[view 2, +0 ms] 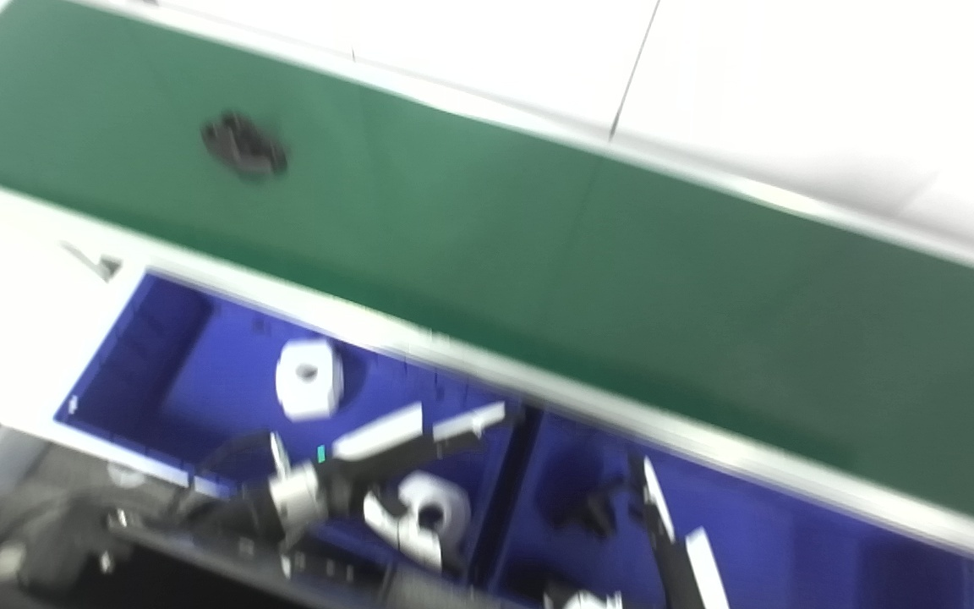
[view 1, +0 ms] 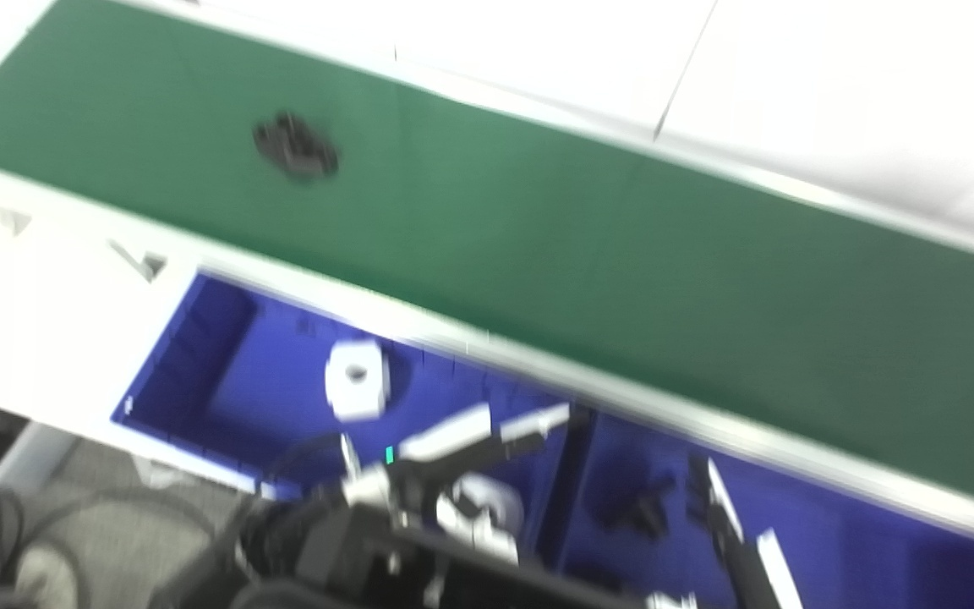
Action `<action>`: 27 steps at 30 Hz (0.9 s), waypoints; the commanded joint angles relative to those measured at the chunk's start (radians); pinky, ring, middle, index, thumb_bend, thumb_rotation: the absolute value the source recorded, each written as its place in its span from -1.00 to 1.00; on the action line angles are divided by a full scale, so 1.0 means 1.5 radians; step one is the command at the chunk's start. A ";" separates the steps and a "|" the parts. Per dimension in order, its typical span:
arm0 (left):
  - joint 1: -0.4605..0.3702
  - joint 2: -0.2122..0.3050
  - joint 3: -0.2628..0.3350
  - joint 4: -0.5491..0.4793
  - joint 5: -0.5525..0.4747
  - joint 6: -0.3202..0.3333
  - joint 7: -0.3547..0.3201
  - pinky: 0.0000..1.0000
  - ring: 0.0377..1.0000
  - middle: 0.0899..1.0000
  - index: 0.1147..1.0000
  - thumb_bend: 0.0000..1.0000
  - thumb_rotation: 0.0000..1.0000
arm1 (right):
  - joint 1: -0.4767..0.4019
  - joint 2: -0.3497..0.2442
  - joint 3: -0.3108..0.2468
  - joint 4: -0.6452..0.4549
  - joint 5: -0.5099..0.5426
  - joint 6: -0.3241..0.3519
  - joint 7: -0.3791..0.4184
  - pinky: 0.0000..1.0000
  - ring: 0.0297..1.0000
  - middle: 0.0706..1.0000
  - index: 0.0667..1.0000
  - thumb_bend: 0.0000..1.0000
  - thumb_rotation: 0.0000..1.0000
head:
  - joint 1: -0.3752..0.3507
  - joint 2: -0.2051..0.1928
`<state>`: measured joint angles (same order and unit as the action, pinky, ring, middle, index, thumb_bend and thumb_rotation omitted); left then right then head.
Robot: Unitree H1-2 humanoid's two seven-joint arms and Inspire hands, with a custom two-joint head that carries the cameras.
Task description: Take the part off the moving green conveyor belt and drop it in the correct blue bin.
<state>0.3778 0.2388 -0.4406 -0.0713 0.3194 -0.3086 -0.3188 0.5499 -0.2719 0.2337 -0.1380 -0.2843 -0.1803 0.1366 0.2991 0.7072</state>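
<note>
Take the green conveyor belt (view 1: 538, 254) as your landmark: it runs as a slanted band from the upper left to the lower right of both head views, and everything is smeared by motion blur. Your part — a small dark, lumpy piece (view 1: 295, 148) — lies on the belt near its left end, touching nothing else. Just below the belt's near edge, at the left, you see the left blue bin (view 1: 191, 355), and on its floor a white blocky part with a hole (view 1: 357, 379), close under the belt's rim. Further from the belt in that same bin, your left hand (view 1: 453, 461) hangs with its pale fingers (view 1: 487, 427) stretched out and apart, holding nothing; a white ring-shaped part (view 1: 487, 503) lies right under it, though you cannot tell whether they touch. Past a dark divider, still under the belt's near edge, comes the right blue bin (view 1: 842, 541) with a small dark part (view 1: 643, 507) on its floor. Your right hand (view 1: 736, 541) reaches up beside that piece — only thin blurred fingers (view 1: 724, 499) show, so you cannot tell how it is set.
</note>
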 commanded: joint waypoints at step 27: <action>-0.019 0.001 -0.006 0.092 0.011 -0.098 0.046 0.64 0.97 1.00 1.00 0.67 -0.09 | -0.004 0.017 0.001 0.050 -0.015 -0.064 -0.033 0.59 0.86 0.96 0.94 0.98 -0.28 | -0.059 -0.124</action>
<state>0.3541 0.2375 -0.4494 0.0783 0.3382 -0.4214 -0.2629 0.5406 -0.2484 0.2353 -0.0455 -0.3032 -0.2320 0.1011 0.2117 0.5200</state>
